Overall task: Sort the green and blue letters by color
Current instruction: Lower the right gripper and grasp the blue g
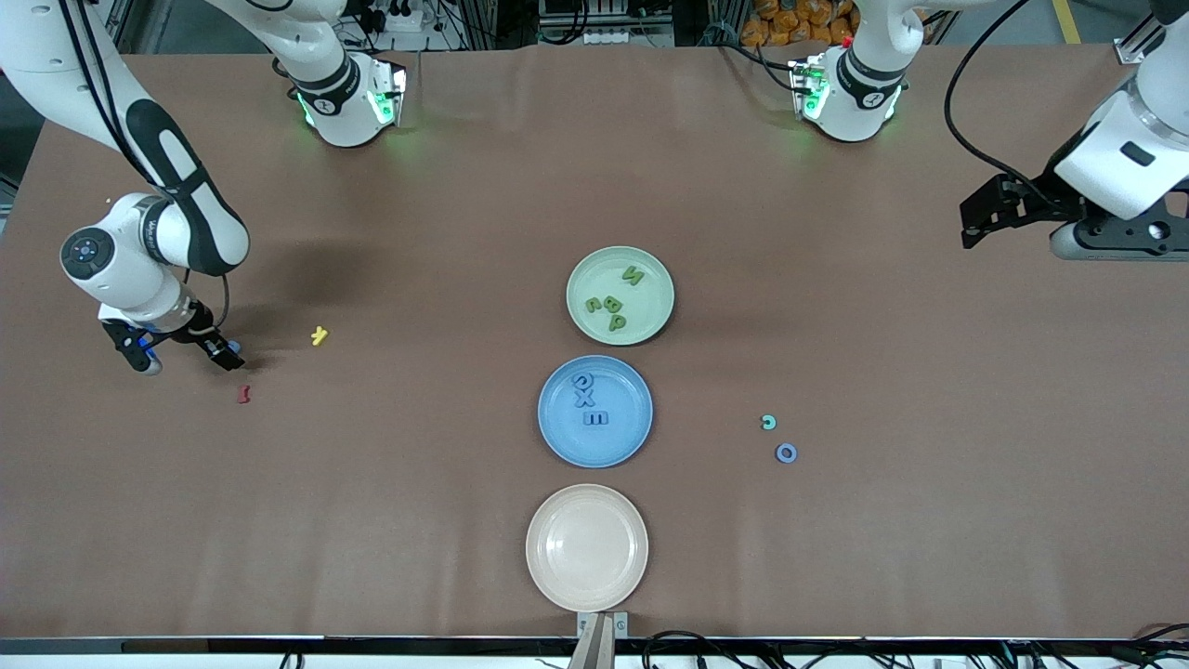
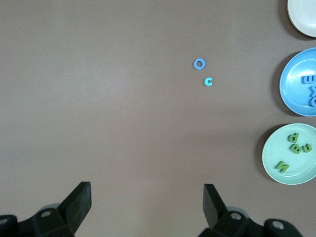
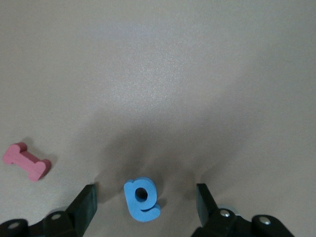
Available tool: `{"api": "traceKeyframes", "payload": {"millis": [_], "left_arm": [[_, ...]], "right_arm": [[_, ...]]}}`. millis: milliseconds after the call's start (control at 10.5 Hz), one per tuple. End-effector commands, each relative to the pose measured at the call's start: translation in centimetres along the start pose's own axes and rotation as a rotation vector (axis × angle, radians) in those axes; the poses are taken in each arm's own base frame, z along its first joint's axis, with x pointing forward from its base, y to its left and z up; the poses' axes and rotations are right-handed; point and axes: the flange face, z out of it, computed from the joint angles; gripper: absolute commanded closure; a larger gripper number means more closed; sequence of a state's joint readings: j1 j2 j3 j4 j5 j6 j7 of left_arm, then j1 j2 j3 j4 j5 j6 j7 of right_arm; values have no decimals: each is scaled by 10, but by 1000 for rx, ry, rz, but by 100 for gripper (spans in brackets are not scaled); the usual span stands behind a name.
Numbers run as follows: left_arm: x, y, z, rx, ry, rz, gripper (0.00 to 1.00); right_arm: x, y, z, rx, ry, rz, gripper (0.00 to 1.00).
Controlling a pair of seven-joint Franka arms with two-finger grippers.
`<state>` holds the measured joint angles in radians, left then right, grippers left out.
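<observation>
Right pincer (image 3: 143, 202) straddles a small blue foam letter (image 3: 141, 199), jaws apart; left pincer (image 2: 148, 205) moves, gaping; two more blue letters (image 1: 786, 452) await plating.

Three round plates: one pale green plate (image 1: 580, 275), one blue plate (image 1: 557, 432), one cream plate (image 1: 587, 547). Four olive green foam letters (image 1: 613, 302) lie on the green plate, three blue foam letters (image 1: 589, 400) on the blue. Loose on the table: one yellow letter (image 1: 320, 335), one dark red letter (image 1: 244, 394), one teal letter (image 1: 768, 423), one blue ring-shaped letter (image 1: 786, 452), one blue looped letter (image 3: 141, 199).
</observation>
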<state>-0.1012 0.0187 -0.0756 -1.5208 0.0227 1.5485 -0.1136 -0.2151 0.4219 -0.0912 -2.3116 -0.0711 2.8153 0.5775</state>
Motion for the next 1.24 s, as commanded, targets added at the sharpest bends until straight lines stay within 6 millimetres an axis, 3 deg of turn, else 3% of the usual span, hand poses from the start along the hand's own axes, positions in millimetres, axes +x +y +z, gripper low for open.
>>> {"api": "traceKeyframes", "payload": {"millis": [0, 190, 476, 762, 1143], "left_arm": [[2, 28, 6, -2, -27, 50, 0], [0, 44, 7, 2, -28, 6, 0], [-2, 56, 9, 4, -31, -5, 0], [-4, 66, 9, 15, -29, -7, 0], [-1, 68, 16, 12, -40, -8, 0]], "right_arm": [[-2, 2, 7, 3, -1, 8, 78], [-2, 1, 6, 9, -5, 28, 98], [-4, -12, 0, 24, -2, 12, 100], [8, -49, -34, 21, -35, -1, 100], [3, -102, -61, 42, -37, 37, 100]]}}
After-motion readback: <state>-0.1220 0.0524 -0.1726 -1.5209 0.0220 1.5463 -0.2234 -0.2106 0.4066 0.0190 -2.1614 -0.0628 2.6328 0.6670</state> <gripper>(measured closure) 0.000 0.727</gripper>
